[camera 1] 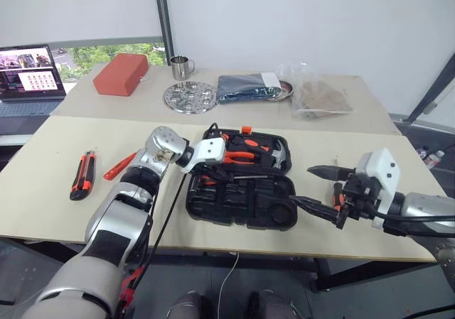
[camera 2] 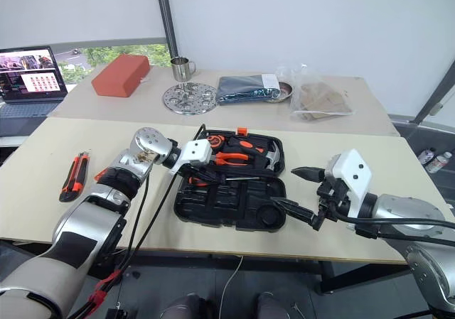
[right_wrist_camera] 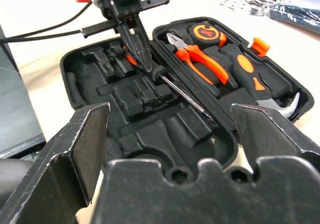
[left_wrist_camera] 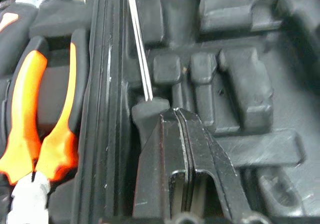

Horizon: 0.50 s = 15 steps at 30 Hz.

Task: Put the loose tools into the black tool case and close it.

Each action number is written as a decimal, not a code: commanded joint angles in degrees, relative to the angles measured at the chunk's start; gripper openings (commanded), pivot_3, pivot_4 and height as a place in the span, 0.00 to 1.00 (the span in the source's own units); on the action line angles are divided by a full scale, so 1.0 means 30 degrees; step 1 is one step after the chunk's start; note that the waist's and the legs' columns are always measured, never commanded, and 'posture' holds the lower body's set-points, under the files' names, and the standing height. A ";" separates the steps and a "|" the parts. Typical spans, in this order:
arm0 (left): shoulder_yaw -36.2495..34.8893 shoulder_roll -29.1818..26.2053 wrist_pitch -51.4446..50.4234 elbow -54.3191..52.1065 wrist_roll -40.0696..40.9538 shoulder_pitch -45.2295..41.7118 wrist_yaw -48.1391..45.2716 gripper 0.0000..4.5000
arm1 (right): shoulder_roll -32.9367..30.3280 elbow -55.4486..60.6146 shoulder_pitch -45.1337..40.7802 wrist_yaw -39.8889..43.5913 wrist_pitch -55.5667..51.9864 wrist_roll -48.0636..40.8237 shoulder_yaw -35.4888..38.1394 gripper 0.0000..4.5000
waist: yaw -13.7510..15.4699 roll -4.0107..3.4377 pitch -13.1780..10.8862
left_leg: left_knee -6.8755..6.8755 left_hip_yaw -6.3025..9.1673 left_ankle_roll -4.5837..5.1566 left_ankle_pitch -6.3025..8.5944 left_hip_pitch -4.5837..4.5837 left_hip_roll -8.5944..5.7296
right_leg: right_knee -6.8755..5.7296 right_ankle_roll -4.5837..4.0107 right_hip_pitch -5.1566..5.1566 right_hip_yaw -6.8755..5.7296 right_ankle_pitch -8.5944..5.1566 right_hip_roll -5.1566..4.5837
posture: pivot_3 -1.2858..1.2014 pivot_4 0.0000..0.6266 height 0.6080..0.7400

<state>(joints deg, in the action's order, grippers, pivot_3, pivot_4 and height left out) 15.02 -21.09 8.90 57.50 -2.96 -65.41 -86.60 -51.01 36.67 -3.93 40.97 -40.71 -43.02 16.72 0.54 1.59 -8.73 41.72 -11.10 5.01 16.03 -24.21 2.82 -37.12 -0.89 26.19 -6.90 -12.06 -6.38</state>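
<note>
The black tool case [camera 1: 245,209] lies open in the middle of the near table, with pliers [camera 1: 239,148], a hammer [camera 1: 274,155] and a tape measure [right_wrist_camera: 205,33] in its far half. A steel-shafted screwdriver [right_wrist_camera: 185,97] lies along the hinge in the near half. My left gripper [right_wrist_camera: 149,64] points down into the case, shut, with its fingertips [left_wrist_camera: 175,115] at the screwdriver's black handle end and nothing between them. The utility knife [camera 1: 82,175] and the red screwdriver [camera 1: 119,166] lie on the table left of the case. My right gripper [camera 1: 316,187] hovers open to the right of the case.
On the far table stand a red box [camera 1: 121,74], a steel cup [camera 1: 181,67], a perforated metal disc [camera 1: 190,96], a dark folded cloth [camera 1: 249,88] and a plastic bag [camera 1: 320,95]. A laptop [camera 1: 28,74] sits at the far left.
</note>
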 commanded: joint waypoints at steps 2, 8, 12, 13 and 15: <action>-0.1015 -0.0154 -0.1280 -0.0068 0.0659 -0.1333 0.0325 0.01 | 0.0001 0.0297 -0.0181 -0.0143 0.0152 -0.0137 0.0698 1.00 | 0.0013 0.0000 0.0000 | 0.0007 0.0000 0.0001 0.0000 -0.0005 -0.0005 | 0.0003 0.0013 -0.0005 -0.0005 -0.0004 0.0008 | 0.52 0.24 0.97; 0.0144 0.0410 0.0319 -0.0173 -0.0757 -0.0249 0.0930 0.01 | 0.0062 0.0190 -0.0355 -0.0173 0.0176 -0.0073 0.0464 1.00 | 0.0037 0.0000 0.0000 | 0.0006 0.0002 0.0018 0.0011 -0.0007 -0.0035 | 0.0011 0.0049 -0.0014 -0.0005 -0.0021 -0.0007 | 0.52 0.24 0.97; 0.0727 0.0548 0.0835 -0.0519 -0.1187 0.0324 0.0664 0.01 | 0.0072 0.0117 -0.0342 -0.0209 0.0146 -0.0039 0.0473 1.00 | 0.0025 0.0002 -0.0001 | 0.0006 0.0003 0.0018 0.0011 -0.0007 -0.0034 | 0.0010 0.0048 -0.0014 -0.0004 -0.0020 -0.0009 | 0.52 0.24 0.97; 0.1076 0.0582 0.1287 -0.0161 -0.1854 0.0295 0.1720 0.01 | 0.0096 0.0126 -0.0325 -0.0252 0.0124 -0.0054 0.0488 1.00 | 0.0027 0.0001 -0.0001 | 0.0007 0.0005 0.0018 0.0011 -0.0011 -0.0032 | 0.0010 0.0046 -0.0011 -0.0007 -0.0019 -0.0008 | 0.52 0.24 0.97; 0.1515 0.0655 0.1829 0.0411 -0.2690 0.0203 0.3066 0.01 | 0.0139 0.0181 -0.0299 -0.0323 0.0080 -0.0121 0.0518 1.00 | 0.0061 0.0000 0.0000 | 0.0007 0.0006 0.0018 0.0012 -0.0006 -0.0034 | 0.0012 0.0047 -0.0014 -0.0005 -0.0019 -0.0013 | 0.52 0.24 0.97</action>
<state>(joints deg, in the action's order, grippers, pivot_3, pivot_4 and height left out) 18.26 -19.17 12.63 57.87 -7.88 -63.56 -81.99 -51.00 36.49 -4.22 40.65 -40.71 -43.00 16.70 0.72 1.59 -8.73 41.74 -11.06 5.07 16.07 -24.18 2.70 -37.09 -0.74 26.08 -6.91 -12.12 -6.45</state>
